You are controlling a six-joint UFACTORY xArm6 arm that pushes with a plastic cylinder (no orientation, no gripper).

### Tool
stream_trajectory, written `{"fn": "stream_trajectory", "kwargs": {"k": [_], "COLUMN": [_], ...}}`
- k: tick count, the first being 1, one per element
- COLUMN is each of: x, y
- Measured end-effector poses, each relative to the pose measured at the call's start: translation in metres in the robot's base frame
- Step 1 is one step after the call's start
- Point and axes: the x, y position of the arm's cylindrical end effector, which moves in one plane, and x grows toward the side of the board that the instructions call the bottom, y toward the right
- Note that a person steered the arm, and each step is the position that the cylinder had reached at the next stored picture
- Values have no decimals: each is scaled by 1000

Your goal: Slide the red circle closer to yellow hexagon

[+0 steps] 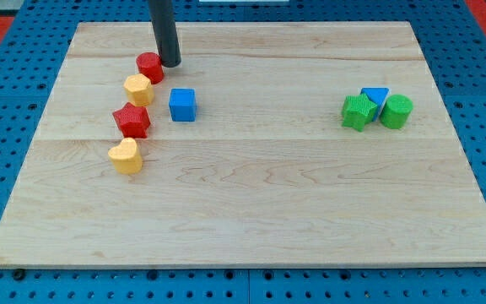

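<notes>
The red circle [149,66] lies near the board's top left. The yellow hexagon [138,89] sits just below it and slightly to the left, touching or nearly touching it. My tip [170,62] rests on the board right beside the red circle's right edge, touching or almost touching it. The dark rod rises from there out of the view's top.
A red star [132,121] and a yellow heart [126,156] continue the line below the hexagon. A blue cube [182,105] sits right of them. At the right are a green star [359,111], a blue triangle [375,97] and a green cylinder [396,111].
</notes>
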Motion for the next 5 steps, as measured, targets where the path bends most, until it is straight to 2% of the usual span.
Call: {"fn": "stream_trajectory", "kwargs": {"k": [1, 2, 5], "x": [0, 8, 19], "y": [-6, 14, 2]}}
